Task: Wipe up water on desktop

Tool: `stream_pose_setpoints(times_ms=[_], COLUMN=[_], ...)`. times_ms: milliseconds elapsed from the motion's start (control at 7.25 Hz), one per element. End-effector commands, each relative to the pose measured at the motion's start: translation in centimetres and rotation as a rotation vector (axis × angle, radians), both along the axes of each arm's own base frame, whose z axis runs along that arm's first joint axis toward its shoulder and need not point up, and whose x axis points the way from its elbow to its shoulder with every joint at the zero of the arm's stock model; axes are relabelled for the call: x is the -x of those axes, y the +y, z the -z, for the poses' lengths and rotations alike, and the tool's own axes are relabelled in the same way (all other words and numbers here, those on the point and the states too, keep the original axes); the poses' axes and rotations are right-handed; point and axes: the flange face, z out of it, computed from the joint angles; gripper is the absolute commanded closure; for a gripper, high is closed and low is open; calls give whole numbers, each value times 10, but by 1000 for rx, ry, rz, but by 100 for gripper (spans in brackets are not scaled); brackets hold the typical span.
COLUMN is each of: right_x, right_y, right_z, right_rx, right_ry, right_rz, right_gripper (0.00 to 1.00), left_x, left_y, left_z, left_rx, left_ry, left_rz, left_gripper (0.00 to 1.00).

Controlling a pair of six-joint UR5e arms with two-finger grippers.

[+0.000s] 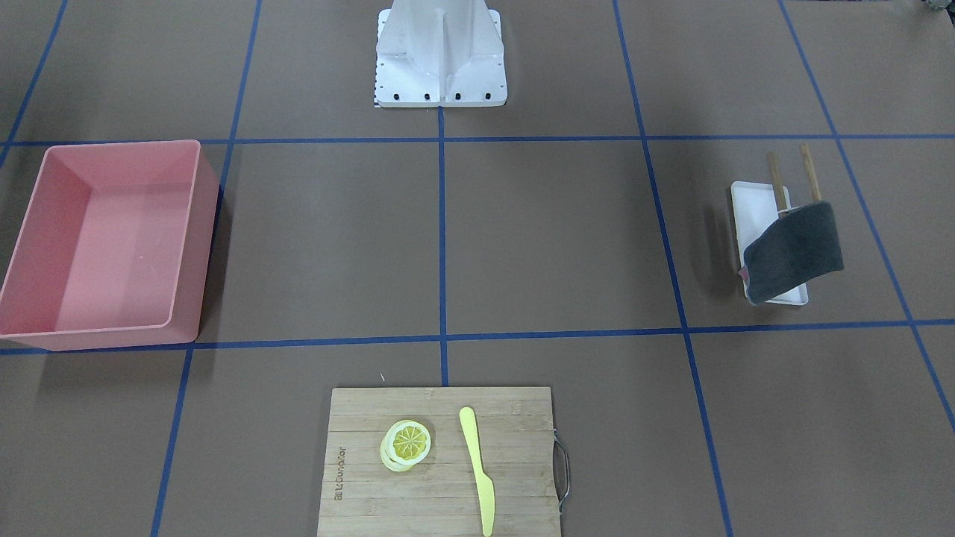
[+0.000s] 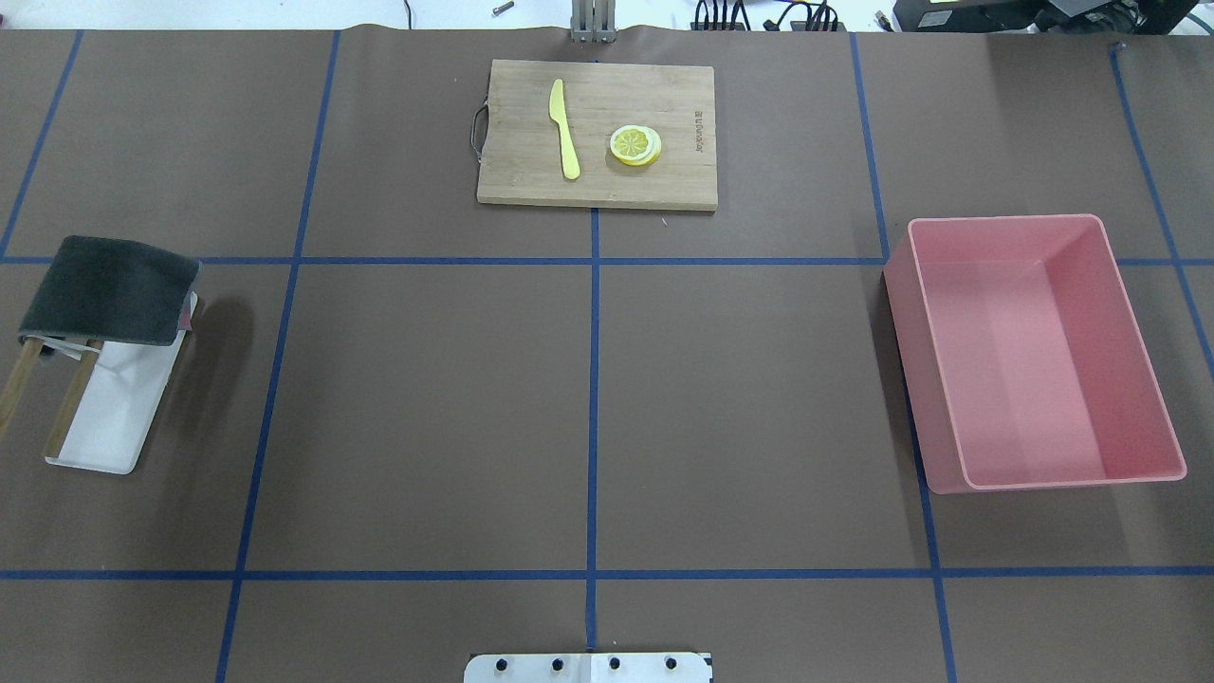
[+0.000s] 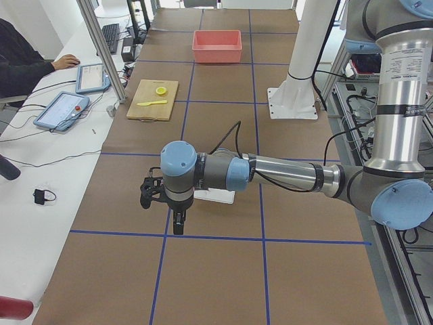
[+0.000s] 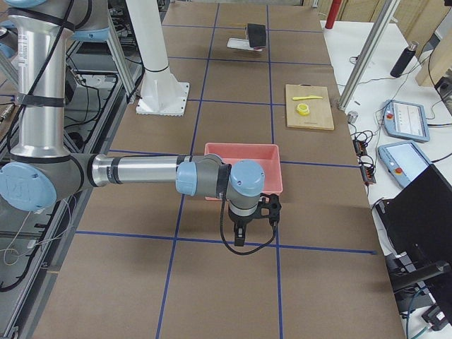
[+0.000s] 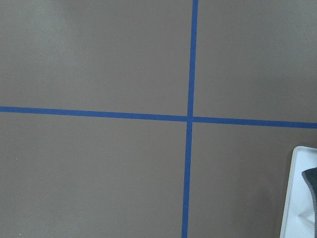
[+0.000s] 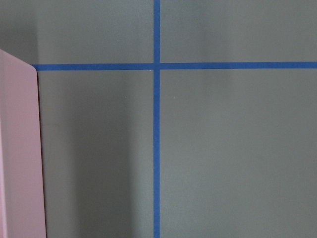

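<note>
The desktop (image 1: 552, 239) is a flat brown surface with a blue tape grid, also in the overhead view (image 2: 427, 408). I see no water on it. A dark grey cloth (image 1: 794, 250) hangs on a small wooden rack over a white tray (image 1: 746, 205) on my left side, and shows in the overhead view (image 2: 109, 289). My left gripper (image 3: 152, 198) shows only in the exterior left view, low over the desktop near the tray; I cannot tell if it is open. My right gripper (image 4: 267, 208) shows only in the exterior right view, beside the pink bin; I cannot tell its state.
A pink bin (image 2: 906, 360) stands on my right side. A bamboo cutting board (image 2: 517, 142) at the far middle carries a yellow knife (image 2: 564, 128) and lemon slices (image 2: 635, 145). The robot base (image 1: 440, 60) is at the near edge. An operator (image 3: 20, 64) sits across.
</note>
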Motion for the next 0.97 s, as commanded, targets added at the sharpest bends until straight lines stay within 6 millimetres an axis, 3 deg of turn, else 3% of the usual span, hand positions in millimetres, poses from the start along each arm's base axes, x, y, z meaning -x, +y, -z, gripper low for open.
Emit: stream_pose_setpoints(times_ms=[0,828], right_x=[-1,0], right_y=[1,1], right_z=[0,1], right_rx=[2,1], right_ry=[-1,-4], right_rz=[-1,-2], right_gripper=[0,0], left_x=[2,-8], left_y=[4,1], left_z=[-3,-1], left_rx=[-26,-36], left_ry=[-32,-25], left_rz=[0,-22], left_gripper=[2,2])
